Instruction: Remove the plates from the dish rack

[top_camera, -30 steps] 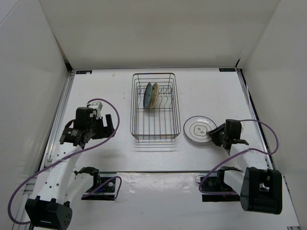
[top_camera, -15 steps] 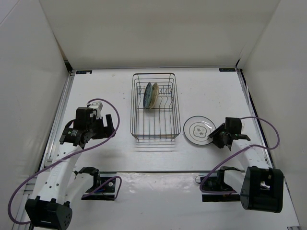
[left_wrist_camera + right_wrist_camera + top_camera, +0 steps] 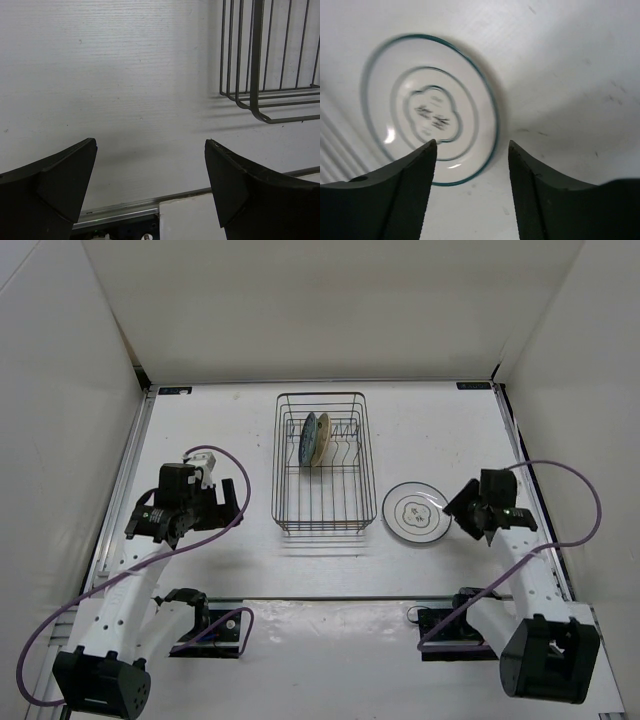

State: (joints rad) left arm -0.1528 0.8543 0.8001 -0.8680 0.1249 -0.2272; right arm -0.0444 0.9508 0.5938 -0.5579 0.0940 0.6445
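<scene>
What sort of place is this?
Likely a robot test cell, not a kitchen: white walls box in a table, a left arm and a right arm are bolted at its near edge, facing a wire dish rack.

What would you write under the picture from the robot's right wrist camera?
The open right hand looks down at the white plate lying flat on the table.

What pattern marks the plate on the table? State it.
White plate, thin dark rim ring, lobed inner outline, dark centre marks; clearest from right wrist.
</scene>
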